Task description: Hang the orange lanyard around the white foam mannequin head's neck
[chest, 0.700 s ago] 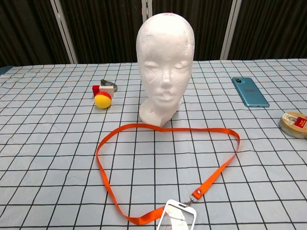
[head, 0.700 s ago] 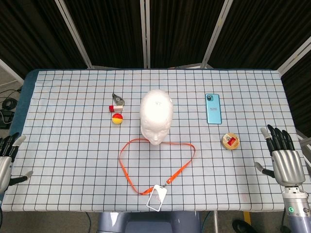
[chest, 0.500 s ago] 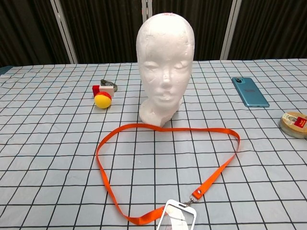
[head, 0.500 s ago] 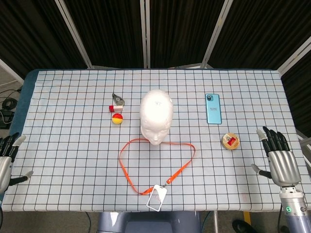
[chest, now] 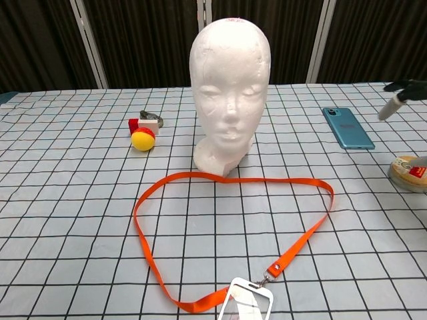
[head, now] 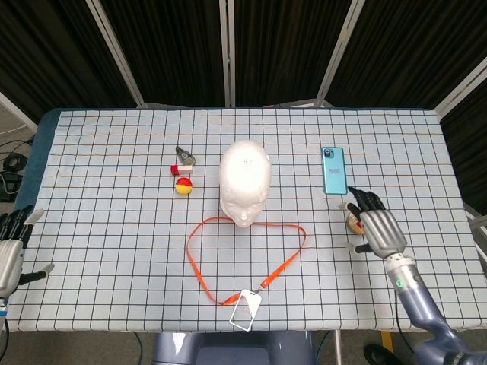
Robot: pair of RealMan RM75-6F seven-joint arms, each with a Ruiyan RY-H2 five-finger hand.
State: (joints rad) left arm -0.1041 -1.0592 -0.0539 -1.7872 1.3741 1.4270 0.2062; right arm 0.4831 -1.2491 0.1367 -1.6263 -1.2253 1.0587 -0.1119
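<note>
Right hand point(head: 377, 228) spread, empty, over desk point(head: 114, 228) | orange lanyard point(head: 293, 255) lies to its left, loop's near side | left hand point(head: 9, 255) spread, farther off

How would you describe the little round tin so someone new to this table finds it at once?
Start from the white foam mannequin head at the table's middle and look toward the robot's right, past the blue phone. Just nearer than the phone, the small round tin sits partly under the right hand. It alone is a flat tan disc with a red label.
</note>
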